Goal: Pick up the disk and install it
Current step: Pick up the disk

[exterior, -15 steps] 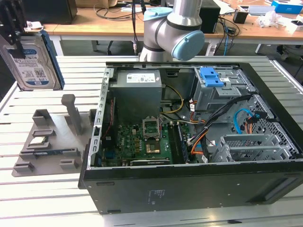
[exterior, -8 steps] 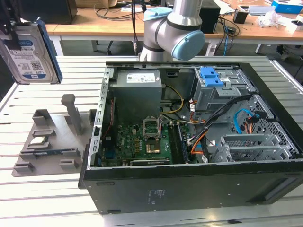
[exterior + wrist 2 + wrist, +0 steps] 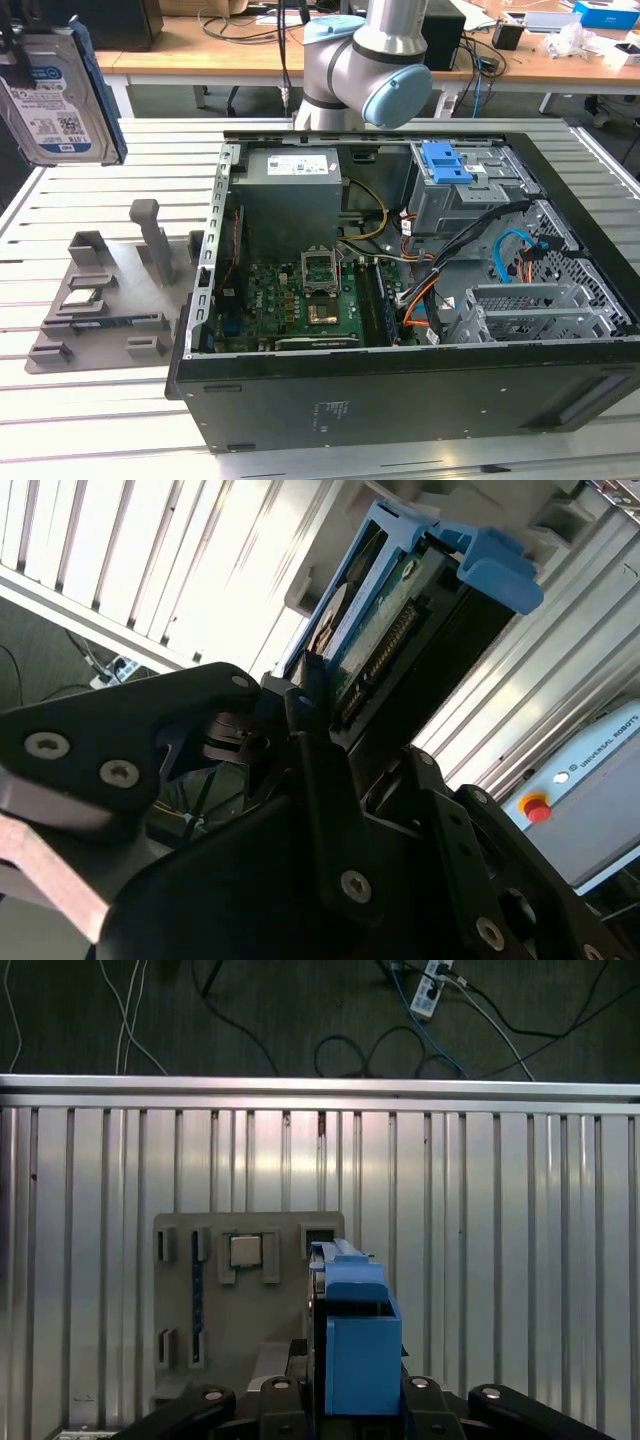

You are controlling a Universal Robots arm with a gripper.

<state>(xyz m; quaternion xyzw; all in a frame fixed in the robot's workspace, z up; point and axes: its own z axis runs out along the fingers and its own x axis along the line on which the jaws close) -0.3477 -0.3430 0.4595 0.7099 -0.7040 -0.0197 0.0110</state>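
Note:
The disk (image 3: 55, 95), a silver hard drive with a white-and-blue label in a blue plastic frame, hangs high at the exterior view's left, well above the slatted table. My gripper (image 3: 12, 50) is shut on it at its upper edge. In the second wrist view the disk (image 3: 385, 610) stands edge-on between the black fingers (image 3: 310, 740), connector side showing. In the first wrist view the disk's blue frame end (image 3: 355, 1345) rises from my gripper (image 3: 355, 1405), above the grey fixture.
A grey fixture tray (image 3: 100, 300) lies on the table with a small square chip (image 3: 80, 297) in it, also in the first wrist view (image 3: 245, 1250). The open computer case (image 3: 420, 390) holds a blue bracket (image 3: 447, 163) at its drive bay. The arm's base (image 3: 365, 60) stands behind the case.

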